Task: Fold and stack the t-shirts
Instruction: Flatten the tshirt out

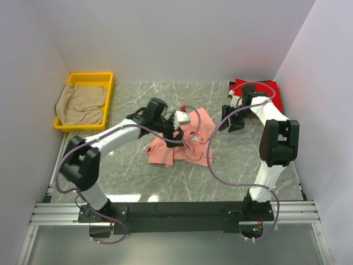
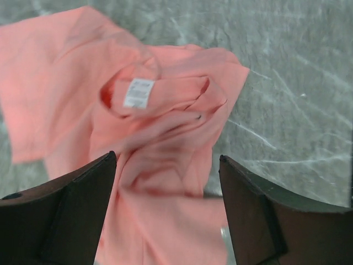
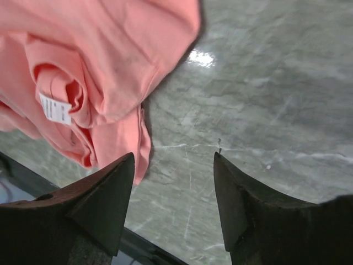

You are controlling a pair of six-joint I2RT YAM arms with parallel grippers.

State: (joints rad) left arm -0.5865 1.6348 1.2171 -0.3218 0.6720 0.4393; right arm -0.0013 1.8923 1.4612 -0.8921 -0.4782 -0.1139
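The salmon-pink t-shirt (image 1: 185,144) lies crumpled in the middle of the table. My left gripper (image 1: 177,131) hovers over its upper part, open and empty. In the left wrist view the shirt (image 2: 138,138) fills the space below the open gripper (image 2: 167,157), collar and white label (image 2: 138,93) facing up. My right gripper (image 1: 231,118) is open and empty, to the right of the shirt. In the right wrist view it (image 3: 174,155) is over bare table, with the shirt's edge (image 3: 99,66) at upper left. The bright red t-shirt (image 1: 266,91) lies at the back right. The beige-tan t-shirt (image 1: 83,105) lies in the bin.
A yellow plastic bin (image 1: 91,74) stands at the back left against the wall. The grey marble table (image 1: 138,99) is enclosed by white walls on three sides. The arms' cables loop over the table near the pink shirt.
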